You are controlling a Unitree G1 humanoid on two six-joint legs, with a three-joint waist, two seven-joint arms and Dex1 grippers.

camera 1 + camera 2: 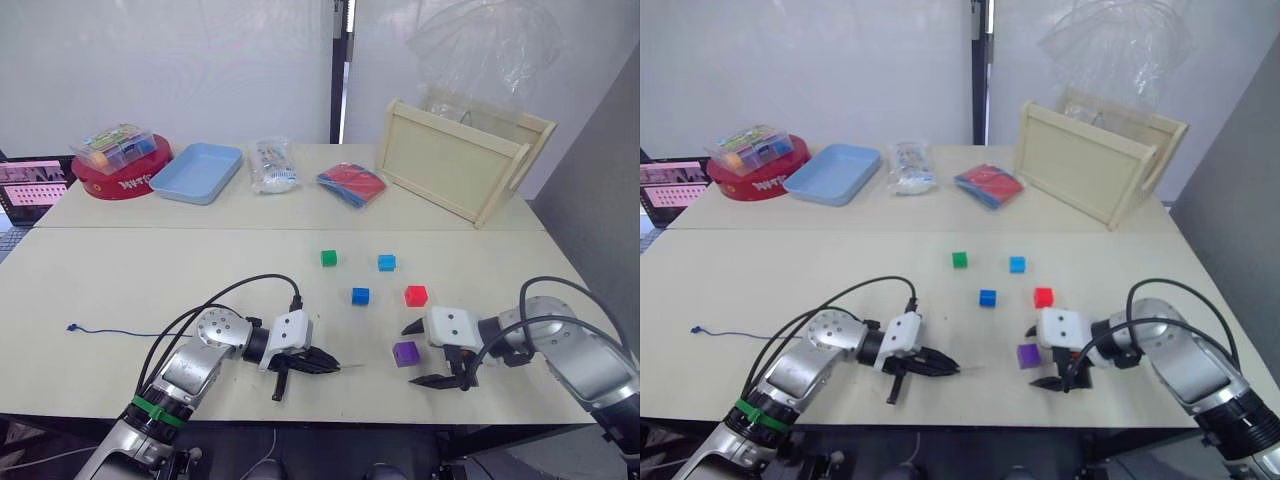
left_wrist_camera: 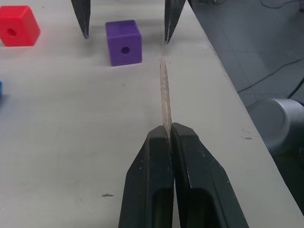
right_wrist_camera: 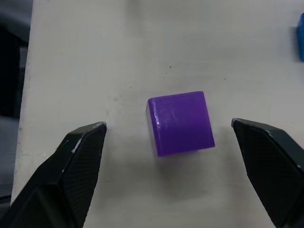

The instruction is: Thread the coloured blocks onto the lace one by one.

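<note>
I had the left gripper (image 2: 167, 135) clenched on the pale stiff tip (image 2: 164, 97) of the thin blue lace (image 1: 110, 331). The right gripper (image 3: 168, 137) stood with jaws released either side of the small purple plastic cube (image 3: 180, 123) on the tabletop (image 1: 150, 280). An off-centre close could have twisted the cube, turning its hole away from the tip.

Five coloured blocks (image 1: 378, 288) loose on table, blue lace (image 1: 105, 330) trailing left, pale tip pinched.
</note>
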